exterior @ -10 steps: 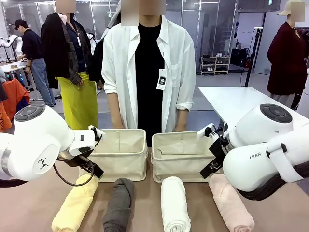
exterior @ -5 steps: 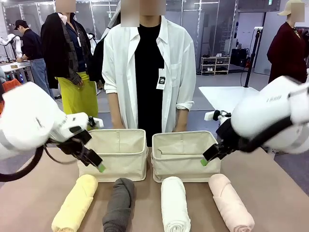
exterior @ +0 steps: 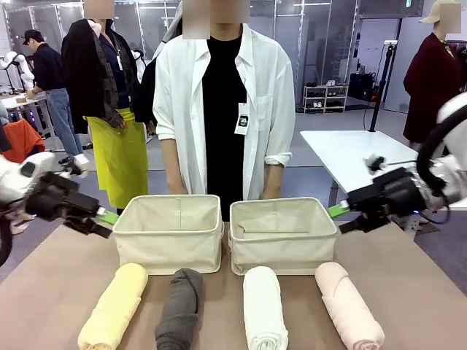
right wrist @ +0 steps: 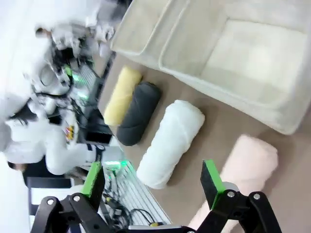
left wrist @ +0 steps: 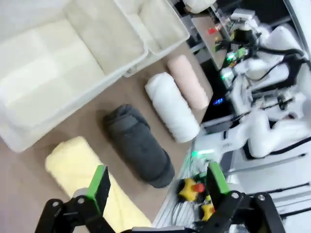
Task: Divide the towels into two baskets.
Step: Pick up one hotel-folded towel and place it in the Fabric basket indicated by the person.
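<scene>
Brown counter (exterior: 416,292): pale yellow towel roll (exterior: 114,306), dark grey towel roll (exterior: 179,308), white towel roll (exterior: 263,306) and pale pink towel roll (exterior: 348,304) lie in a near row. Two beige canvas baskets (exterior: 170,233) (exterior: 282,235) sit side by side behind them. Left fingers (exterior: 108,216) and right fingers (exterior: 337,211) are spread wide and empty, outside the baskets. A white-shirted person (exterior: 226,109) stands beyond.

Left wrist feed smeared. The yellow towel (left wrist: 73,165) runs beneath my left claw (left wrist: 158,179); I lose its near end behind a finger. The pink towel (right wrist: 248,160) beneath the right claw (right wrist: 151,174) is cut by the bottom edge.
</scene>
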